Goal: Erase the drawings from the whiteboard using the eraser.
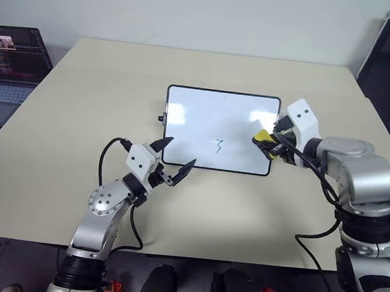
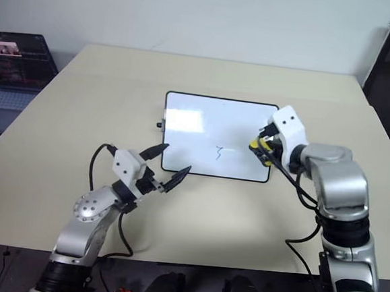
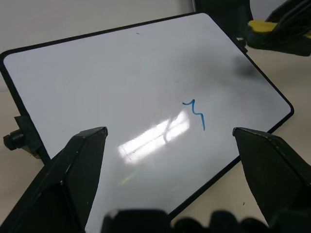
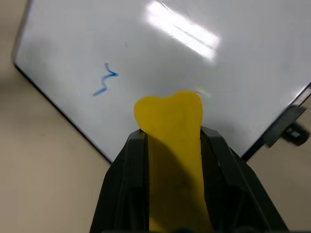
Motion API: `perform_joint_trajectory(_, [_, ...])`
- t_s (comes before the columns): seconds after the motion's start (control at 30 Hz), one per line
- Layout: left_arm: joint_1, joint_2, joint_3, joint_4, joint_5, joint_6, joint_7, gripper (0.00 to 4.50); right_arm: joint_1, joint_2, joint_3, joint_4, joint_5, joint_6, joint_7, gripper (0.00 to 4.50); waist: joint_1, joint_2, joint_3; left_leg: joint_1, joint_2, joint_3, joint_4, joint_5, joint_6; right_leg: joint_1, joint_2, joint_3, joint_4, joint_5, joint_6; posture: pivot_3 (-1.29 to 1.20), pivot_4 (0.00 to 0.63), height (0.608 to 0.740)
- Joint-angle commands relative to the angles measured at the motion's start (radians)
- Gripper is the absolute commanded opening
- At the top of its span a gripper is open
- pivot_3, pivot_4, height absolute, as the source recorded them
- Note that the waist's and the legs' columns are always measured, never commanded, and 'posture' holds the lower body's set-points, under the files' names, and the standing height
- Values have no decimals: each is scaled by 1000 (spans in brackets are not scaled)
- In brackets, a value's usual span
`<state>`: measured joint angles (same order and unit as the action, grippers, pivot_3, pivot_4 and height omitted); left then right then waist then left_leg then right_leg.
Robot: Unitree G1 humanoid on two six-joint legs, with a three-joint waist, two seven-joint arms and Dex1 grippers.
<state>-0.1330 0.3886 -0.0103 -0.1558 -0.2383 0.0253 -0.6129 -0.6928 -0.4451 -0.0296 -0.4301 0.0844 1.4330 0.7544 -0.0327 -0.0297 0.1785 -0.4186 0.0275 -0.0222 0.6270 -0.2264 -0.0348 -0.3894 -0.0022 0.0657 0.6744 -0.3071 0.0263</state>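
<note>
Beige table; whiteboard flat near centre, one blue squiggle.

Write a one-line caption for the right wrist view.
Right gripper holds the yellow eraser over the whiteboard, one blue squiggle left.

The left arm's black two-fingered claw hangs level, its fingers spread wide apart. The right arm's black claw tilts downward, fingers clamped together on a load.
</note>
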Motion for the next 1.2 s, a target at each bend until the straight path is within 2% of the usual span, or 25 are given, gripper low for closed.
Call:
perform_joint_trajectory(0.03, [18,15,9,-57,-36,17,-30,4500,71,21,-68,-116,50,105,-51,1093,1,0,0,0,0,0,0,0,0,0,0,0,0,0,0,0,150,740])
perform_joint_trajectory(0.23, [43,21,6,-75,-48,34,-45,4500,142,81,-83,-168,73,110,-161,1093,0,0,0,0,-1,0,1,0,0,0,0,0,0,0,0,0,150,740])
perform_joint_trajectory(0.4, [37,25,12,-71,-48,36,-53,4500,129,53,-64,-133,97,62,-196,1093,0,0,0,0,-1,0,1,0,0,0,2,-1,0,0,0,0,150,740])
perform_joint_trajectory(0.53, [34,23,11,-64,-44,33,-55,4500,68,25,0,-55,85,-96,-229,1093,-3,0,0,0,-1,0,1,0,0,0,2,-1,0,0,1,0,150,740])
perform_joint_trajectory(0.8, [32,13,0,-71,-34,37,-42,4500,-18,87,195,151,19,-458,-287,1093,-9,0,0,0,0,0,1,0,0,0,3,0,1,0,0,0,150,740])
perform_joint_trajectory(1.2, [64,27,20,-108,-35,53,-24,4500,-67,149,311,405,-72,-679,-317,1093,-7,0,0,1,0,0,2,0,0,0,1,0,4,0,0,0,150,740])
